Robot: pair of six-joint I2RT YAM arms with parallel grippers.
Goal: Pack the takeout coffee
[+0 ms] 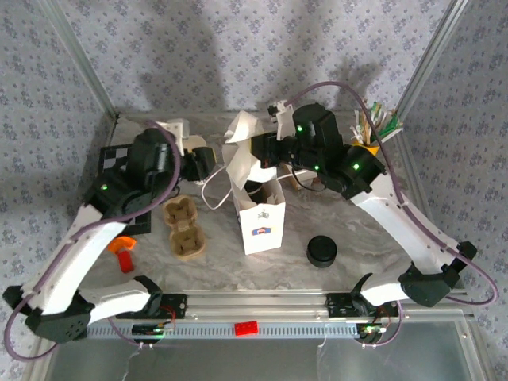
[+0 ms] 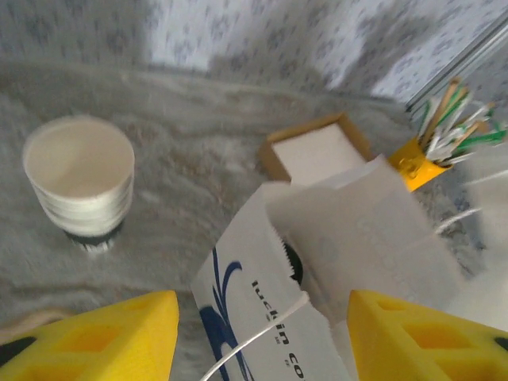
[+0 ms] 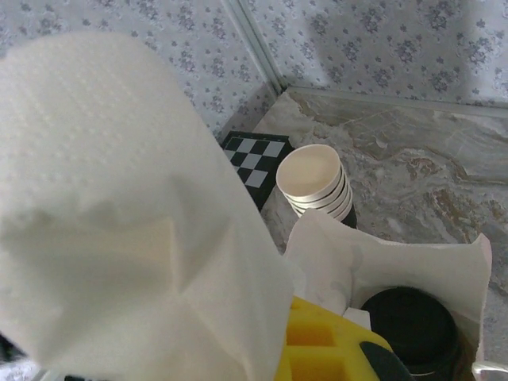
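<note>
Black-and-white checked board [image 1: 107, 155] lies at the desk's [image 1: 373, 238] left edge, and a small orange plastic piece [image 1: 123, 248] sits nearer the front left corner. The left pincer [image 2: 262, 337] hangs over the rear left part of the desk with its yellow fingers [image 2: 103, 337] spread wide and nothing between them. In the left wrist view a stack of lidless cream paper cups [image 2: 79, 178] stands upright beyond it, well apart from the fingers. A brown moulded-pulp cup carrier [image 1: 182, 228] rests on the desk towards the front edge, just left of the bag and not touching it. The white paper bag with a blue printed logo [image 1: 260, 216] stands upright near the middle of the desk, its mouth open. The takeout coffee [image 3: 409, 325] sits inside it, round black plastic lid facing up below the bag's rim. The right pincer [image 1: 255, 148] is at the rear side of the bag's mouth and holds a white embossed paper napkin [image 3: 119, 198]. A low stack of round black lids [image 1: 321, 251] sits right of the bag towards the front edge. A yellow holder of green and wooden stirrers [image 1: 373, 131] stands near the rear right corner.
</note>
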